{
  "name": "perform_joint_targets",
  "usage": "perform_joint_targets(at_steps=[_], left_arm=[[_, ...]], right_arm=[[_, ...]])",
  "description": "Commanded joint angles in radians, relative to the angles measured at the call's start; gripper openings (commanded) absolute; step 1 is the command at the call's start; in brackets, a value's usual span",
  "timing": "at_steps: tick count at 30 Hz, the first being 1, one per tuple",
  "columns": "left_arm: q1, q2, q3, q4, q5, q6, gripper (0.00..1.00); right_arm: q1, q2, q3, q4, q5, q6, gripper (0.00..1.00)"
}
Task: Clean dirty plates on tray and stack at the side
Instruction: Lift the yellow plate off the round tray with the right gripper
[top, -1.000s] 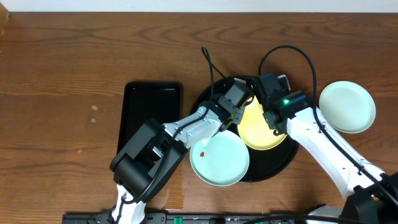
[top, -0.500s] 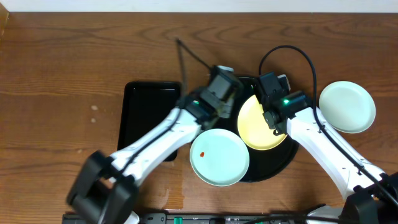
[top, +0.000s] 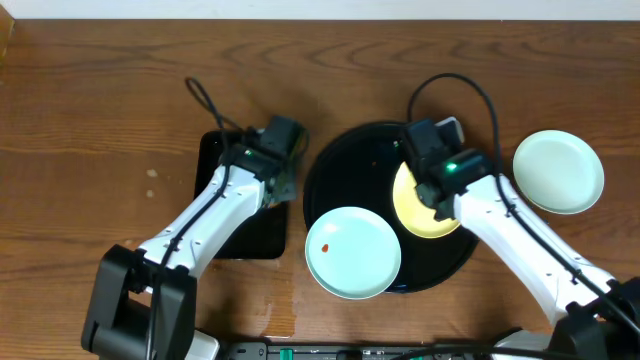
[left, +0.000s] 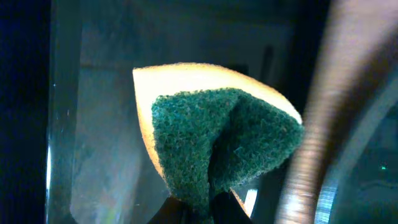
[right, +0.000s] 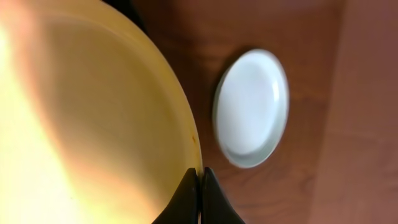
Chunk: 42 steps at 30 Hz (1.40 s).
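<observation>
While both arms reach over the table (top: 100, 90):
Left gripper (left: 208, 211): pinching green-faced sponge (left: 217, 137), above rectangular tray (top: 262, 230).
Right gripper (right: 200, 186): clamped on yellow plate (top: 425, 215) rim, over round tray (top: 345, 170).
Speckled mint plate (top: 352, 252): overlapping round tray's near rim.
Plain mint plate (top: 558, 172): tabletop, right of round tray.

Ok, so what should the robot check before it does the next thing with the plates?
1. Right gripper shut on the yellow plate at its rim: ok.
2. Left gripper shut on the sponge: ok.
3. Yellow plate clean: cannot tell; the right wrist view shows a tiny mark near the rim.
4. Sponge out of the way, over the small tray: ok.
5. Side plate on the table, ready to stack on: ok.
6. Specked plate clean: not ok; it has a red speck.
</observation>
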Motion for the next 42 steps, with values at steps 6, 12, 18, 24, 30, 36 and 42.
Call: perform_joint_targets(at_steps=[6, 12, 18, 24, 30, 36, 42], left_arm=[[0.114, 0.003, -0.123, 0.107, 0.043, -0.016, 0.08], [0.13, 0.003, -0.131, 0.116, 0.055, -0.016, 0.09], [0.13, 0.003, -0.131, 0.117, 0.054, -0.016, 0.11], [0.13, 0.003, -0.131, 0.117, 0.055, -0.016, 0.11], [0.13, 0.003, -0.131, 0.117, 0.055, -0.016, 0.11], [0.13, 0.003, -0.131, 0.116, 0.055, -0.016, 0.12], [0.13, 0.003, -0.131, 0.116, 0.055, -0.016, 0.13]], right_arm=[[0.136, -0.008, 0.036, 0.024, 0.254, -0.03, 0.01], [0.193, -0.008, 0.036, 0.042, 0.366, -0.031, 0.01], [0.212, -0.008, 0.036, 0.05, 0.365, -0.03, 0.01], [0.212, -0.009, 0.037, 0.056, 0.365, -0.03, 0.01], [0.212, -0.013, 0.038, 0.057, 0.365, -0.03, 0.01], [0.212, -0.016, 0.038, 0.061, 0.365, -0.03, 0.01], [0.211, -0.016, 0.038, 0.078, 0.365, -0.03, 0.01]])
